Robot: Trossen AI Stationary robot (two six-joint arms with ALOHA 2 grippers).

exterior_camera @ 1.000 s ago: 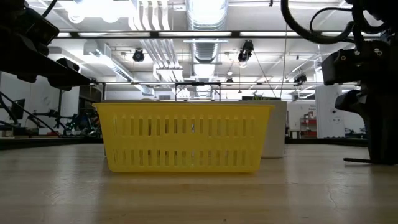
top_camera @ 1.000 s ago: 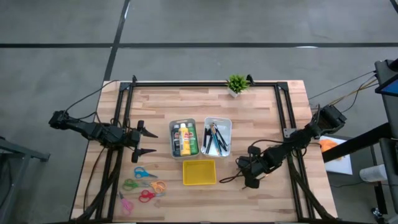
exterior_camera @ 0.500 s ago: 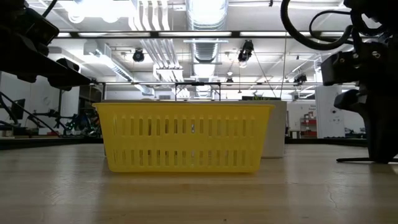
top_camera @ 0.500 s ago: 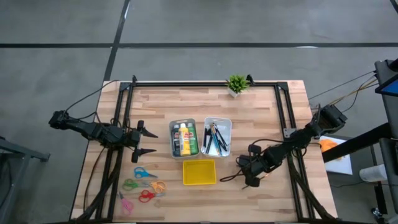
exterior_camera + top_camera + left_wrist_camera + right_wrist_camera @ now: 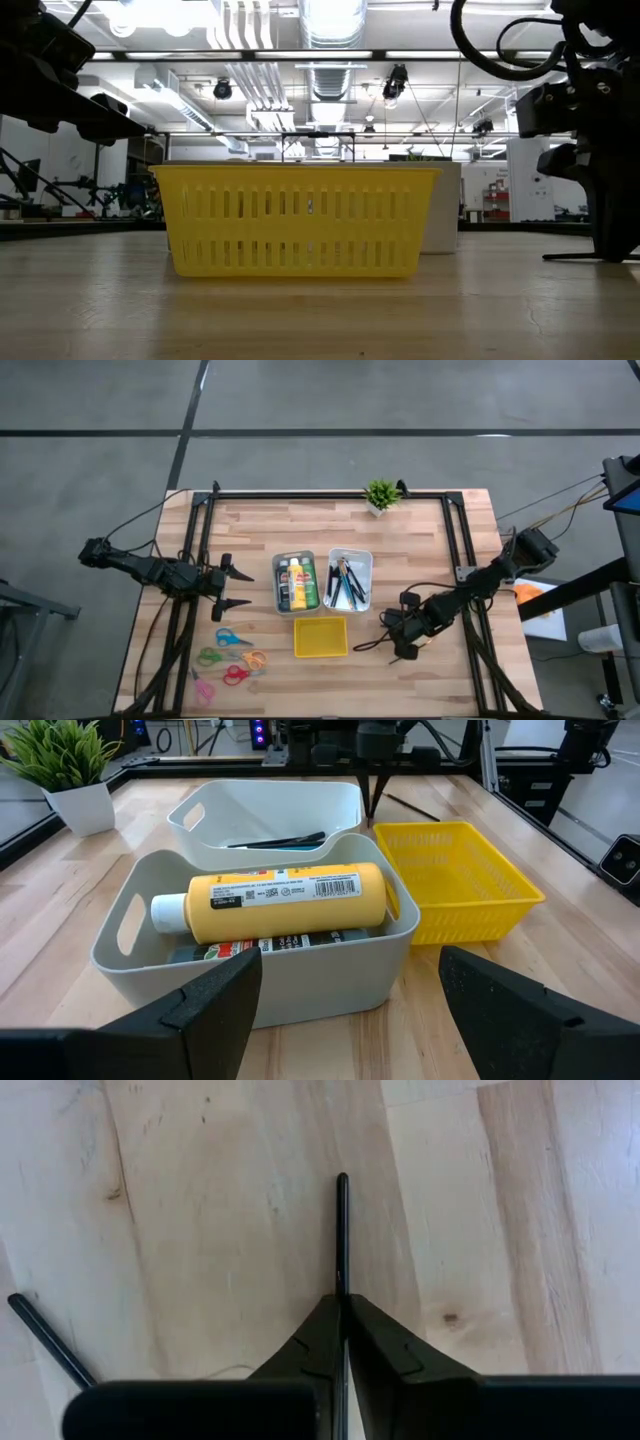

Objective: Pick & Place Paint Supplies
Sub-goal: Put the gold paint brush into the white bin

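A thin dark brush (image 5: 342,1230) lies on the wooden table right of the yellow basket (image 5: 320,637), with my right gripper (image 5: 343,1305) shut on it, fingers pointing steeply down. A second thin dark brush (image 5: 45,1342) lies on the wood beside it. Paint bottles, among them a yellow one (image 5: 280,900), lie in the grey bin (image 5: 294,582). More brushes lie in the white bin (image 5: 348,580). My left gripper (image 5: 238,588) hovers open left of the grey bin, holding nothing. My right gripper pinches the brush's thin handle (image 5: 342,1280) between its two fingertips (image 5: 315,1335), coming from above and pointing steeply down. The brush lies flat on the table, and its free length runs out past the fingertips (image 5: 565,257).
Several coloured scissors (image 5: 230,655) lie at the near left. A small potted plant (image 5: 380,495) stands at the far edge. Bare wood spreads around my right gripper (image 5: 400,652) and along the table's near edge.
My right gripper has shut its fingers on the thin brush while staying in place above the table. The brush still lies on the wood. My left arm has kept still.
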